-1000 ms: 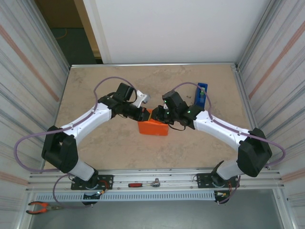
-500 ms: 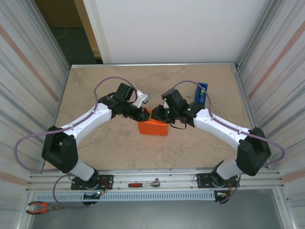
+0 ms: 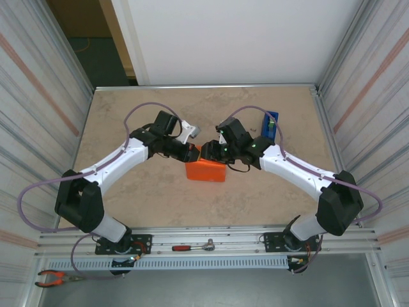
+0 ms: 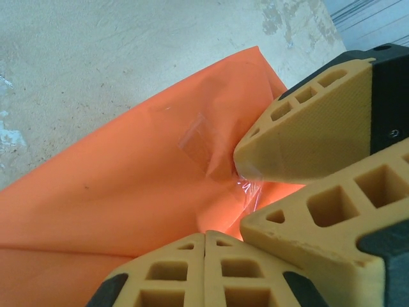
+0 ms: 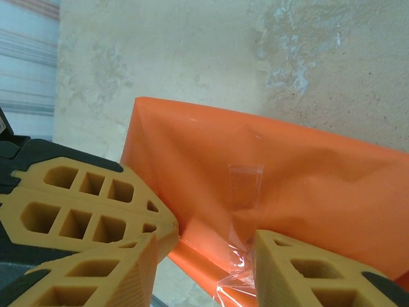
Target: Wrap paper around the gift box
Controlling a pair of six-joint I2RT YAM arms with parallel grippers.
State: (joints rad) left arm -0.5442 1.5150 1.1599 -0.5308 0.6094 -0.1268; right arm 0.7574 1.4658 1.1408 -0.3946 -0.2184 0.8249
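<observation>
1. Box (image 3: 206, 171) is found near mid-table (image 3: 160, 198), under both grippers. Dispenser (image 3: 271, 128) stands well apart, far right.
2. Paper (image 4: 128, 192) is already folded round the box. A flap is lapped onto the face, and a strip of clear tape (image 5: 245, 185) is laid across the seam. One end of the tape is crumpled and lifted, not pressed flat.
3. Handling, as judged: the paper is thin and soft, easily creased or torn. Its sheen suggests it would slip under the pads. The box is judged light and apt to slide if pushed from one side only.
4. Hold, as judged: the flap is best pressed flat beside the seam rather than pinched at an edge. The loose tape end is best smoothed from the stuck part outward.
5. Left gripper (image 4: 204, 235): jaws are closed together, tips set against the paper just beside the tape. Whether any paper is pinched cannot be told.
6. Right gripper (image 5: 206, 240): jaws are parted, moderately. The crumpled tape end lies between them, against one finger. Nothing is seen clamped.
7. Pose: both arms are reached inward from the near corners, elbows bowed outward and wrists tipped down. The grippers are brought nearly tip to tip over the box's far top edge.
</observation>
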